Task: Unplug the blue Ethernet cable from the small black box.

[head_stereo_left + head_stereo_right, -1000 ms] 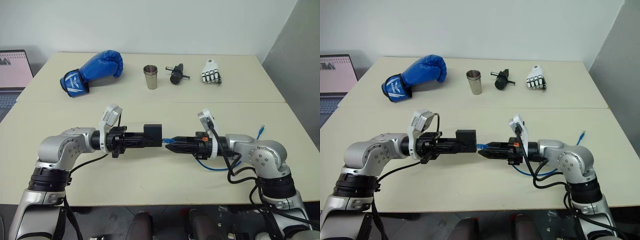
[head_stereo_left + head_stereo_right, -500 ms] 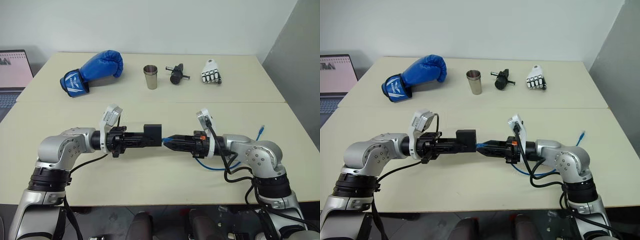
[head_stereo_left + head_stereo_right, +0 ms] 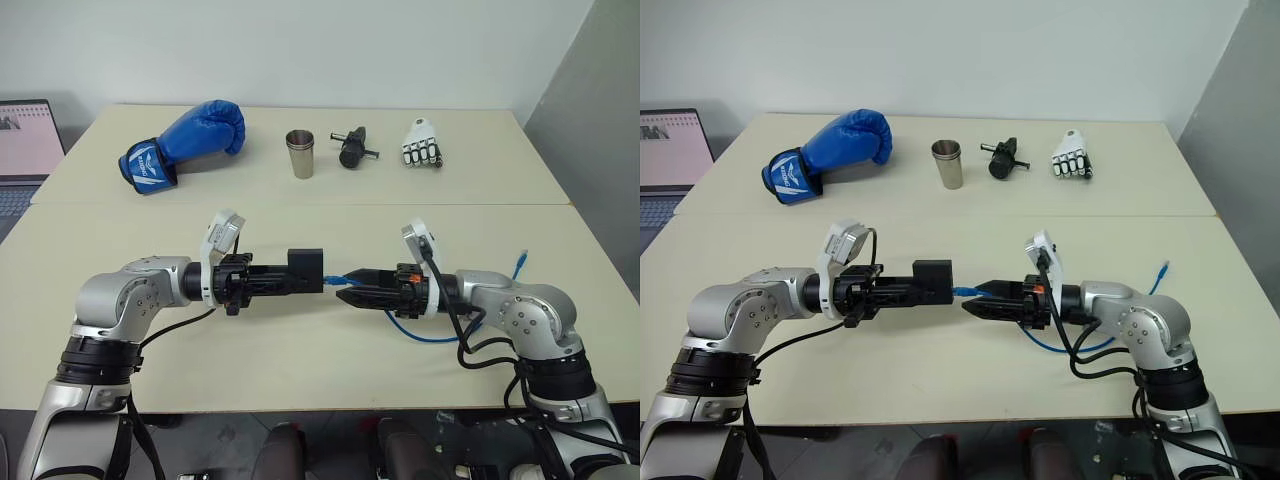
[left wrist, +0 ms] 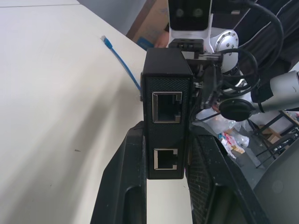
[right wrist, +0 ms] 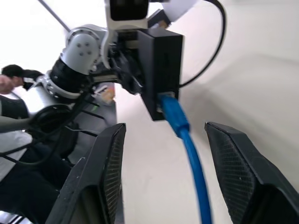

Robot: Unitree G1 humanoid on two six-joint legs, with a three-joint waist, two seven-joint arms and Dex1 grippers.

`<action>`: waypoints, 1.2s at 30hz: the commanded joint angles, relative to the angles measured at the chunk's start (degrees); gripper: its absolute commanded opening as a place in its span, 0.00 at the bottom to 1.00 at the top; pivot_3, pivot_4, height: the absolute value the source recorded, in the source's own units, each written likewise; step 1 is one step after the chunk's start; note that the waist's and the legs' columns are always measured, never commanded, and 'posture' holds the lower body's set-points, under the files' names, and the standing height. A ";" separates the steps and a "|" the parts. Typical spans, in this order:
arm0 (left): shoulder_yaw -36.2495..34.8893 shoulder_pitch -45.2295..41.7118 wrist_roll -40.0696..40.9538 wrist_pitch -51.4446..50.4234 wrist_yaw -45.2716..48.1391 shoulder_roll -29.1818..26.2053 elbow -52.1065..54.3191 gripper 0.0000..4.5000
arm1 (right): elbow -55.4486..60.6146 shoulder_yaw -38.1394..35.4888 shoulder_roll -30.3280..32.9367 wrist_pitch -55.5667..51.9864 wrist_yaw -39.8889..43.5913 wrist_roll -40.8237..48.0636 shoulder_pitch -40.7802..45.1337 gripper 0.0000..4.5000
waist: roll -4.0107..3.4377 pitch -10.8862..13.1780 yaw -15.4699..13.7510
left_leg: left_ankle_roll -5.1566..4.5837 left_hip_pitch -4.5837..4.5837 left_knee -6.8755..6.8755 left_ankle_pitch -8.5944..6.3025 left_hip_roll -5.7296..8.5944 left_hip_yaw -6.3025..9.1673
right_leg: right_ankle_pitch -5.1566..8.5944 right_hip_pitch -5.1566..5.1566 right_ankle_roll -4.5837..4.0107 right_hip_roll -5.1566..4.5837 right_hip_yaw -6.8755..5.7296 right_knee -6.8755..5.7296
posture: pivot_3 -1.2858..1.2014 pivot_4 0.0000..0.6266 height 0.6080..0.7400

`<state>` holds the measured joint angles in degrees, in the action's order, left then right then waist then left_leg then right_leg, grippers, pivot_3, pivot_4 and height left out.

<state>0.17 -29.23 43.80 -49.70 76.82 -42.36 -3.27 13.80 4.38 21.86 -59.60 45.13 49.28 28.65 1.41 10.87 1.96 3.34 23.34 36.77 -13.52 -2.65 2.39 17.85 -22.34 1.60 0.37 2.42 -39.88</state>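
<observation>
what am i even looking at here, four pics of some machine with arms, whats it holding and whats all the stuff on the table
It is a humanoid robot with two arms, each ending in a claw of two black fingers. Two pictures come from a camera on its head, looking down over its arms. The other two come from cameras on its wrists, looking along each claw.

The left claw is shut on a small black box, held level above the table. A blue Ethernet cable is plugged into the box. The right claw has its fingers apart on either side of that cable, not squeezing it. The rest of the cable loops on the table.

At the far side lie a blue boxing glove, a steel cup, a black cylindrical gadget and a small white model hand. A laptop is at the left edge.
</observation>
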 commanded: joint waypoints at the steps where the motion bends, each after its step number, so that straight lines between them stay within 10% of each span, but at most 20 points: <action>1: -1.02 -0.73 0.51 0.12 0.14 0.10 1.35 0.17 | 1.03 -0.72 -1.53 0.34 -1.41 0.97 1.13 0.63 | 0.00 0.00 -0.01 | 0.00 0.00 0.00 0.00 0.00 0.00 | 0.00 0.00 0.00 0.00 0.00 0.00 | 0.52 0.24 1.00; 36: -1.15 -0.22 0.45 0.30 -0.01 0.31 1.46 0.17 | -1.32 -0.57 -4.83 1.36 -3.27 -0.25 1.51 0.63 | 0.00 0.00 -0.03 | 0.00 0.00 0.00 0.00 0.00 0.00 | -0.01 0.00 -0.01 0.00 -0.01 0.00 | 0.52 0.24 1.00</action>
<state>0.17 -29.23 43.80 -49.71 76.41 -41.82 -3.27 11.84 5.45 17.31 -59.31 41.73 48.28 28.88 1.40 10.88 1.93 3.34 23.34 36.77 -13.52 -2.66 2.40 17.85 -22.34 1.58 0.37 2.41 -39.88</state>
